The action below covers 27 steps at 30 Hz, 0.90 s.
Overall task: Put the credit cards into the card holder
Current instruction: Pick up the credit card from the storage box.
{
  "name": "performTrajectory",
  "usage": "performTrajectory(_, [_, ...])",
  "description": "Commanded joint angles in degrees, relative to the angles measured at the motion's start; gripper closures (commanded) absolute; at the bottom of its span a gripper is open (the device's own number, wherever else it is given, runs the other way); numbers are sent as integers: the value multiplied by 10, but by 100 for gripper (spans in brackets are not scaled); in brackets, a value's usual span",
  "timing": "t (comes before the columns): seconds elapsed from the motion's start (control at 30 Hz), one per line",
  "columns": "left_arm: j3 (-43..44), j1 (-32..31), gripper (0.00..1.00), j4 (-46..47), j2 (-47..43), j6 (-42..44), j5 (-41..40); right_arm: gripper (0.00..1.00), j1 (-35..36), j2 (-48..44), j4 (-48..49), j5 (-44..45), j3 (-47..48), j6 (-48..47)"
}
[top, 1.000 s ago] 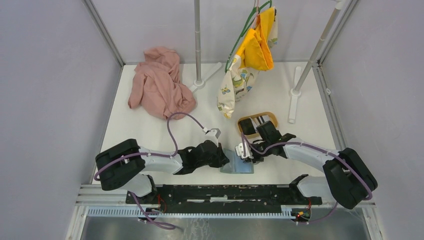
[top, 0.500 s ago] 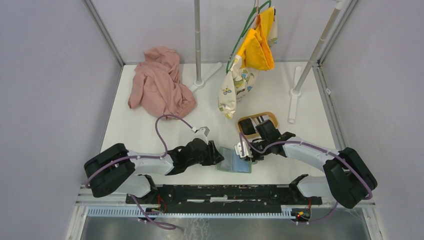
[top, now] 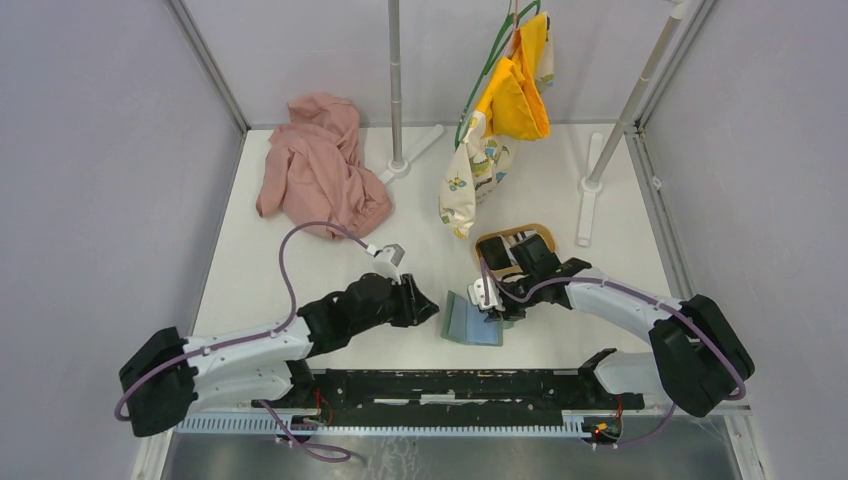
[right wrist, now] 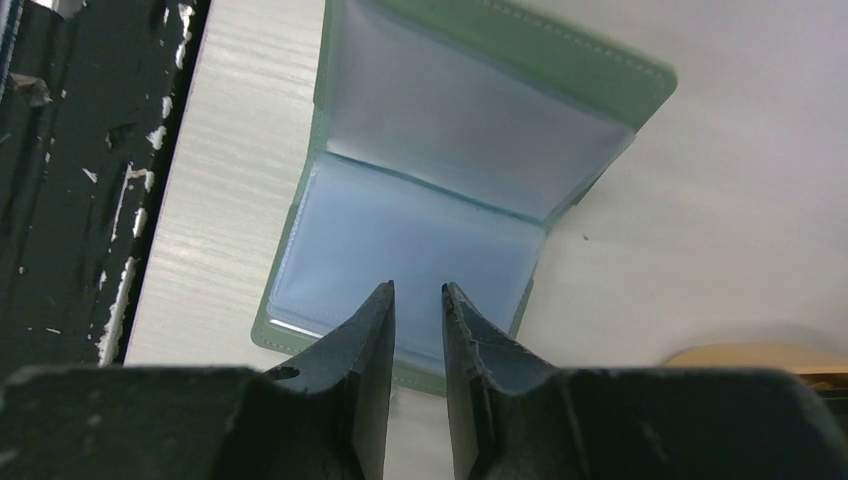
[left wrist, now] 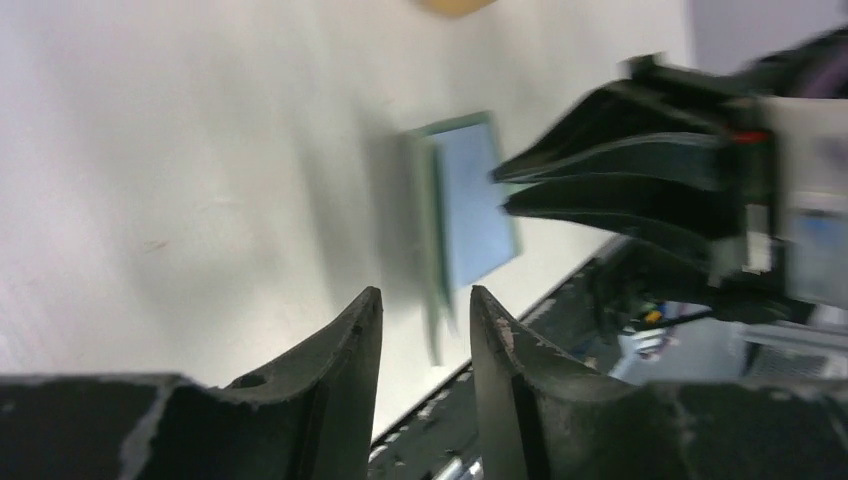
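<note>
The white surface [top: 300,270] carries everything, with a stand pole [top: 396,80] rising from near its far edge. The left arm [top: 250,345] reaches from the near left corner toward the middle, and the right arm [top: 620,300] bends in from the near right corner to meet it. A crumpled pink cloth [top: 318,170] lies in the far left corner. A yellow bag [top: 515,95] and a patterned bag [top: 470,180] hang over the far edge, right of the pole. An oval wooden tray [top: 548,236] sits right of centre, partly under the right wrist, and holds the credit cards [top: 497,254], black and pale ones lying side by side. The sage-green card holder [top: 470,322] [left wrist: 470,200] [right wrist: 450,190] lies unfolded close to the near edge, about midway along it, between the two arms and just nearer than the tray; its clear sleeves face up and one leaf is tilted off the surface. The left end effector [top: 425,305] [left wrist: 425,295] hovers just left of the card holder, apart from it, released with nothing between its fingers. The right end effector [top: 494,312] [right wrist: 417,288] [left wrist: 500,190] points down at the near sleeve, its fingers a narrow gap apart; I cannot tell whether they pinch the sleeve.
</note>
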Motion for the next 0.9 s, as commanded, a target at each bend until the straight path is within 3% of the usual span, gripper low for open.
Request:
performTrajectory(0.0, [49,-2,58,23,-88,51,62,70,2,1,-20,-57,37,12])
performTrajectory(0.23, [94,-2,75,107,-35,85,154,68,-27,31,-67,-122,77,14])
performTrajectory(0.33, [114,-1,78,110,-9,113,146,67,-78,40,-107,-166,105,2])
performTrajectory(0.47, [130,-1,77,88,-34,168,66,64,-168,19,-129,-171,142,18])
performTrajectory(0.57, [127,0,55,75,-64,191,-21,54,-205,-12,-52,-118,146,113])
performTrajectory(0.67, [118,1,28,60,-85,194,-68,28,-225,-24,28,-43,158,200])
performTrajectory(0.73, [116,3,21,46,-89,195,-69,20,-227,5,35,12,192,255])
performTrajectory(0.87, [139,5,17,-12,-101,200,-68,18,-227,79,23,114,237,361])
